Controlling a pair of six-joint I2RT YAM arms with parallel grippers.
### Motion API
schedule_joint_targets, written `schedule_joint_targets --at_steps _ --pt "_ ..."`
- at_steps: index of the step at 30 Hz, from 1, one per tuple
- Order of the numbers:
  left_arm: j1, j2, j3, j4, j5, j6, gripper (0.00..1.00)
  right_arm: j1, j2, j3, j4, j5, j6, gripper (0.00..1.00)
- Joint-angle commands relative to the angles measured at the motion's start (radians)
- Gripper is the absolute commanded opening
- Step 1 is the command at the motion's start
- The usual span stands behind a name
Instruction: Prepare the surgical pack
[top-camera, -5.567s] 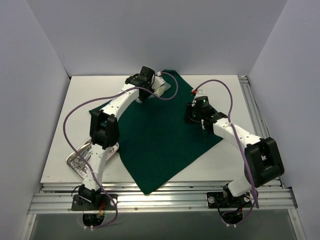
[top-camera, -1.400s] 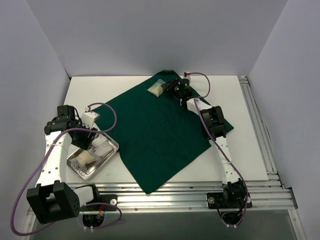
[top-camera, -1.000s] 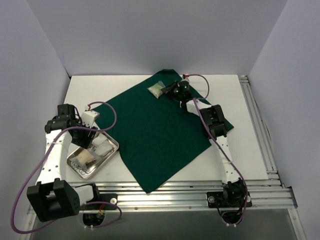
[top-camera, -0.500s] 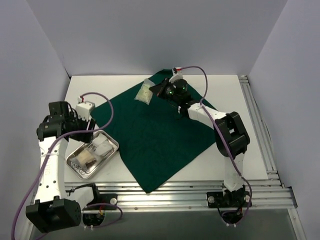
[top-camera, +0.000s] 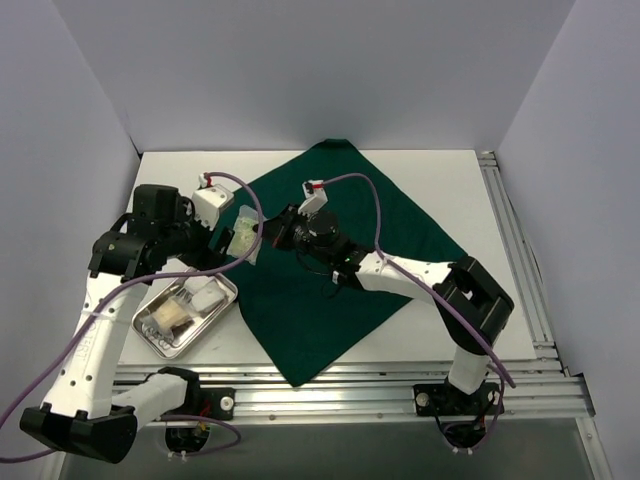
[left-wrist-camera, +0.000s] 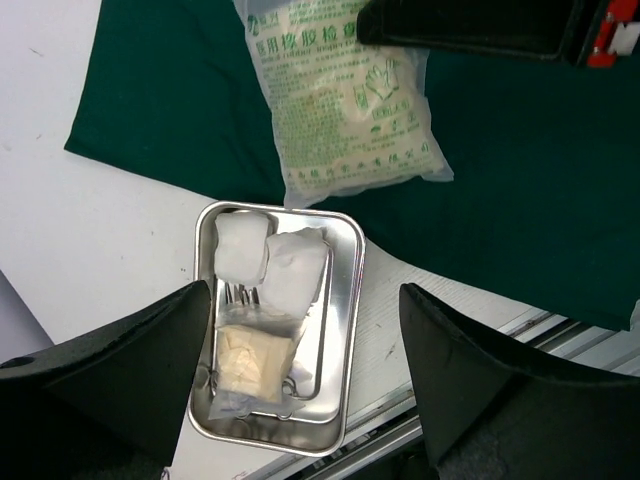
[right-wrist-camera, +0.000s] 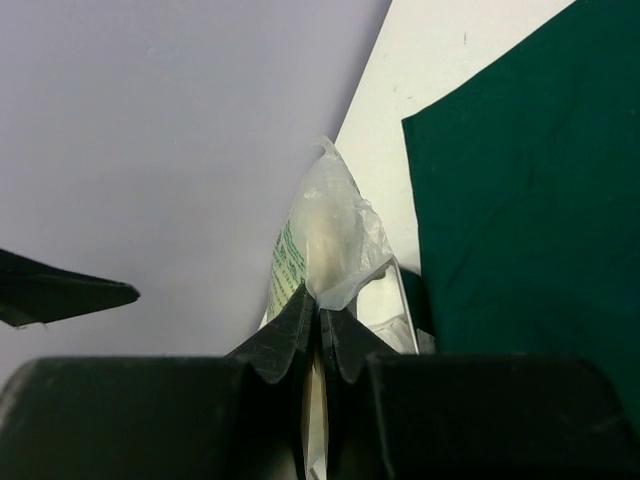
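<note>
My right pincer is pressed together on the top edge of a clear packet of pale gloves. The packet hangs just over the 9 o'clock edge of the green drape, which lies spread across the middle of the bench. My left pincer is spread wide and holds nothing. It hovers over the steel tray, which sits on the bare bench at about 8 o'clock, just beside the drape's edge.

The tray is already partly loaded. Two white gauze pads lie at its 12 o'clock end and the other packet at its 6 o'clock end. Steel instruments peek out from underneath, mostly hidden, so I cannot count them.

I judge the gathering nearly done, with this hanging packet the last loose item. From my left wrist view its lower end hangs above the tray's 12 o'clock rim, so it is close to going in.

What I think is left is to get the packet into the tray, move the loaded tray onto the cloth, and probably fold the drape over it. None of that wrapping has begun, because the cloth lies flat and unfolded.
</note>
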Motion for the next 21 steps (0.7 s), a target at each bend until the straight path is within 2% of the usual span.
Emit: schedule_joint_targets --at_steps 1,14,21 --pt "-0.023 0.017 0.021 0.06 -0.037 -0.042 0.85 0.033 -0.069 -0.006 0.087 0.072 0.022 0.0" --pt "-0.061 0.091 -0.033 0.151 0.025 -0.044 0.81 0.082 -0.07 0.003 0.094 0.083 0.033 0.0" --pt "-0.075 0.126 -0.053 0.177 0.015 -0.036 0.7 0.085 -0.076 0.005 0.101 0.083 0.033 0.0"
